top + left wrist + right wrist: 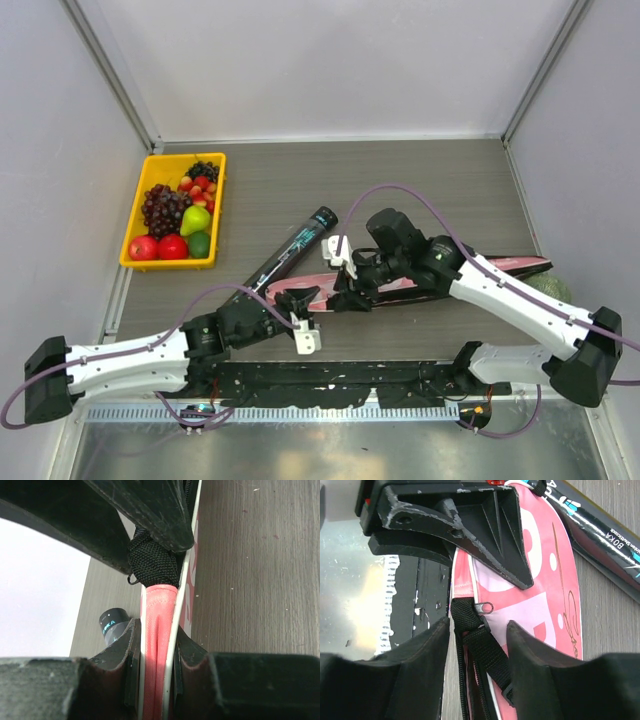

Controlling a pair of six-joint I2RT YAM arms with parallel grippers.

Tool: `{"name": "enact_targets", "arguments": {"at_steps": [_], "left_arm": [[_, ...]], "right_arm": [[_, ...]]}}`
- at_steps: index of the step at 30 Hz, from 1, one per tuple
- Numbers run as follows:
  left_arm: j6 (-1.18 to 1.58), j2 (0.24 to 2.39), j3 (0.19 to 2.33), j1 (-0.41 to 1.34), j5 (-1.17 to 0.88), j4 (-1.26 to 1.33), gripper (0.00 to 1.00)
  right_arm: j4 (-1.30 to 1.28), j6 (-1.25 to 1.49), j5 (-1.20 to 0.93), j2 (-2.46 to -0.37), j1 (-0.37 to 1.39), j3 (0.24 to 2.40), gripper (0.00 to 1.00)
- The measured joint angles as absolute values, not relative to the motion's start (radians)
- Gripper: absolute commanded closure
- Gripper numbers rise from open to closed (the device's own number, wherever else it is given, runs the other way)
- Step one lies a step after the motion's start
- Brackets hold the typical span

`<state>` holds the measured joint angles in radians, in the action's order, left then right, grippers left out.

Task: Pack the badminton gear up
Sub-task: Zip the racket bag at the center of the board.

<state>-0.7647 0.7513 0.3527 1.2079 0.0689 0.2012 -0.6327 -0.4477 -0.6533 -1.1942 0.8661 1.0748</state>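
Note:
The pink "SPORT" bag (405,289) is held up off the table at its left end in front of both arms. My left gripper (299,300) is shut on the bag's narrow end; its jaws pinch the pink fabric and white piping (157,645). My right gripper (346,292) is open, its fingers astride the bag's black strap (480,640) beside the zipper pull (485,607). The long dark tube (295,250) lies just behind the bag, and also shows in the left wrist view (114,625) and the right wrist view (605,535). No rackets or shuttlecock are in view.
A yellow tray (137,205) of fruit stands at the back left. A green netted ball (552,286) sits at the right by the bag's wide end. A black rail (330,380) runs along the near edge. Grey walls close in both sides.

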Motion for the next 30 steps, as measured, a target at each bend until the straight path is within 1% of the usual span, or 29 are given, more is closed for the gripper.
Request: {"name": "enact_targets", "arguments": {"at_steps": [1,2,3,4,10,16,23,25,27,29,30], "left_arm": [[-0.767,0.757,0.353,1.208,0.075,0.205,1.00],[-0.768,0.764,0.355,1.208,0.082,0.208,1.00],[-0.768,0.770,0.356,1.208,0.090,0.215,1.00],[-0.768,0.772,0.356,1.208,0.097,0.220,1.00],[-0.767,0.780,0.360,1.215,0.134,0.251,1.00],[-0.759,0.809,0.417,1.215,0.160,0.252,1.00],[-0.743,0.809,0.421,1.215,0.174,0.271,1.00],[-0.736,0.809,0.421,1.215,0.175,0.272,1.00],[-0.728,0.810,0.421,1.217,0.176,0.274,1.00],[-0.713,0.816,0.421,1.217,0.191,0.274,1.00],[-0.707,0.822,0.421,1.217,0.199,0.270,1.00]], "right_arm": [[-0.635,-0.449,-0.654,-1.190,0.866,1.075,0.71],[-0.637,-0.449,-0.652,-1.186,0.866,1.074,0.77],[-0.638,-0.448,-0.648,-1.179,0.866,1.071,0.93],[-0.638,-0.445,-0.641,-1.170,0.866,1.065,0.95],[-0.583,-0.439,-0.566,-1.093,0.875,1.031,0.94],[-0.526,-0.415,-0.483,-1.002,0.878,1.006,0.94],[-0.434,-0.419,-0.372,-0.921,0.920,0.935,0.94],[-0.412,-0.421,-0.350,-0.893,0.936,0.908,0.89],[-0.410,-0.416,-0.348,-0.876,0.943,0.897,0.83],[-0.426,-0.401,-0.363,-0.875,0.942,0.898,0.70],[-0.437,-0.390,-0.370,-0.875,0.941,0.899,0.66]]}}
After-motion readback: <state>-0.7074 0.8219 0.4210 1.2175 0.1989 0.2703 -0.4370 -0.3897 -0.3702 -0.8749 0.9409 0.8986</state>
